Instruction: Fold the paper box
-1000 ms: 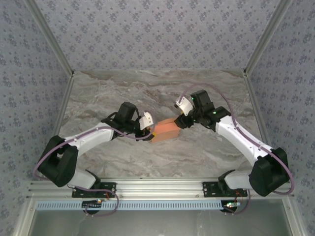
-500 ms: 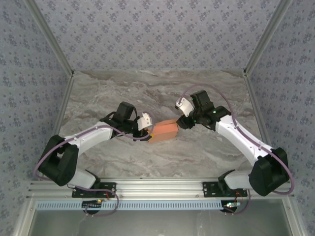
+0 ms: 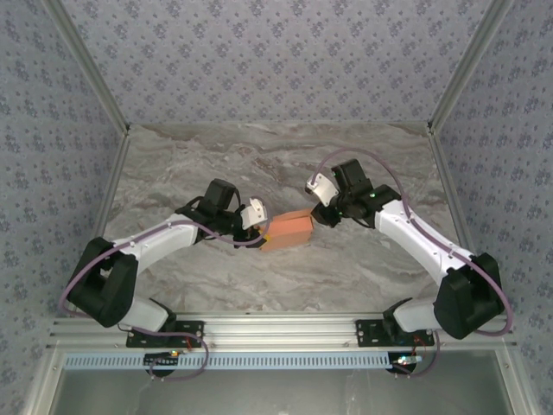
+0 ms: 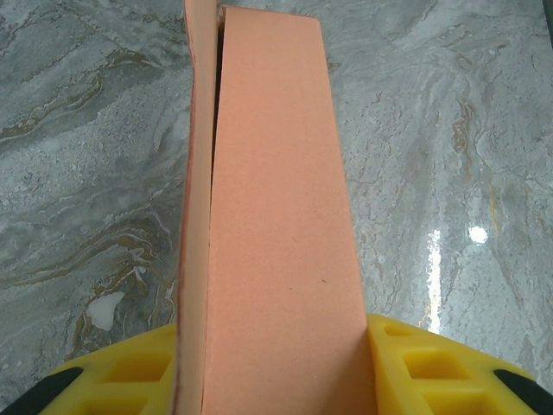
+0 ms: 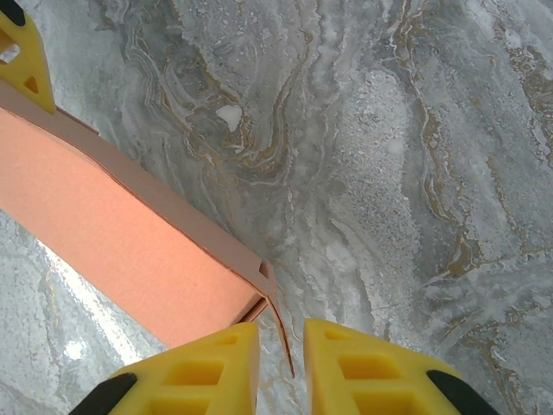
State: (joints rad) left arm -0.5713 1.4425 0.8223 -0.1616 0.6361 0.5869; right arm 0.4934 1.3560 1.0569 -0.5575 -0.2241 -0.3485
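Observation:
The paper box is a small salmon-orange rectangular box held just above the marble table between the two arms. My left gripper is shut on its left end. In the left wrist view the box runs away from the camera, with a yellow finger pressed against each side. My right gripper is at the box's right end. In the right wrist view a thin end flap of the box stands loose in the narrow gap of the open right gripper.
Patterned walls and aluminium frame posts enclose the table on three sides. A metal rail carrying the arm bases runs along the near edge. One yellow fingertip of the left gripper shows at the box's left end.
The right gripper has edged slightly left, closer in on the box's right end. The left gripper and the box have hardly moved.

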